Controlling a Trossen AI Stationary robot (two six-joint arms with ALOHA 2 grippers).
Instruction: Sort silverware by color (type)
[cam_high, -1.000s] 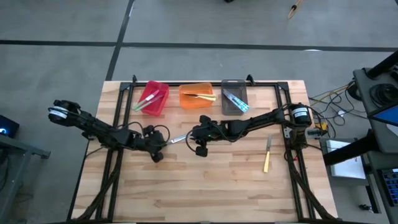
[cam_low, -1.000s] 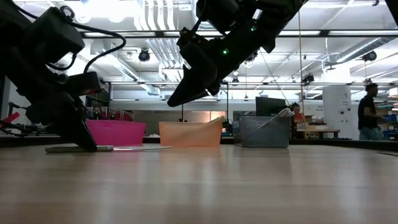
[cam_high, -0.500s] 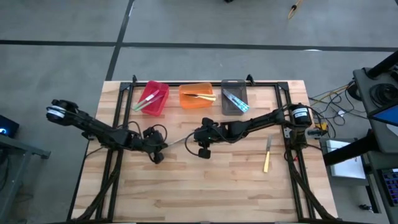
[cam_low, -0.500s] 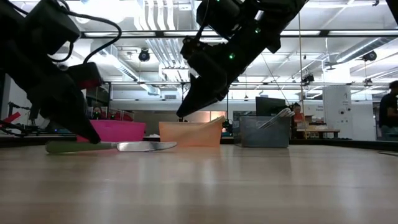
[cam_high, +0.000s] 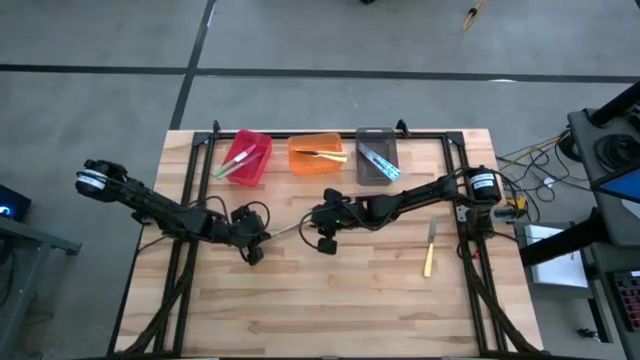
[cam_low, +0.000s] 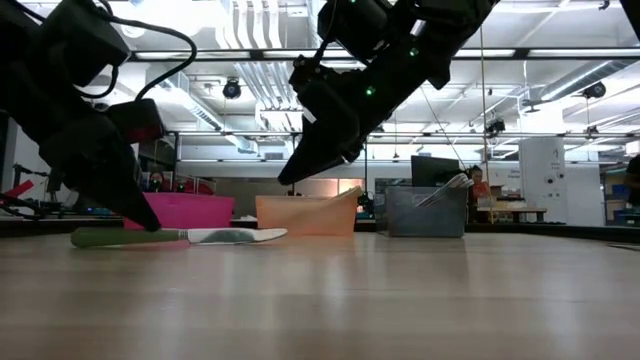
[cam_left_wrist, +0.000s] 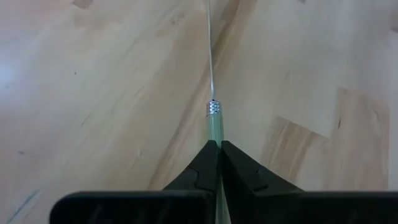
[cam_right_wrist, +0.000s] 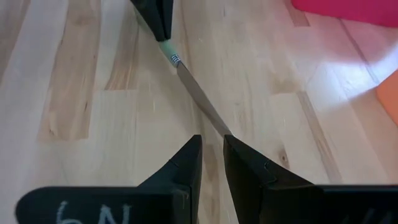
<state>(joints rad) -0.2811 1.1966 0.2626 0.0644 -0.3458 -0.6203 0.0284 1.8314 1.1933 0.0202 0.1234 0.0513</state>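
Here, green-handled knife (cam_left_wrist: 213, 127) between left tool (cam_left_wrist: 219, 163) fingers.

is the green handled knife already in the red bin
No, the green-handled knife is turned up on its edge, its handle pinched by the left gripper.

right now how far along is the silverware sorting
Mostly done: utensils already lie in the red bin, the orange bin and the grey bin. In hand: the left gripper is shut on the green-handled knife turned up on its edge, with the right gripper hovering at its blade tip, fingers slightly apart. Left: that knife, and a yellow-handled utensil near the right arm's base.
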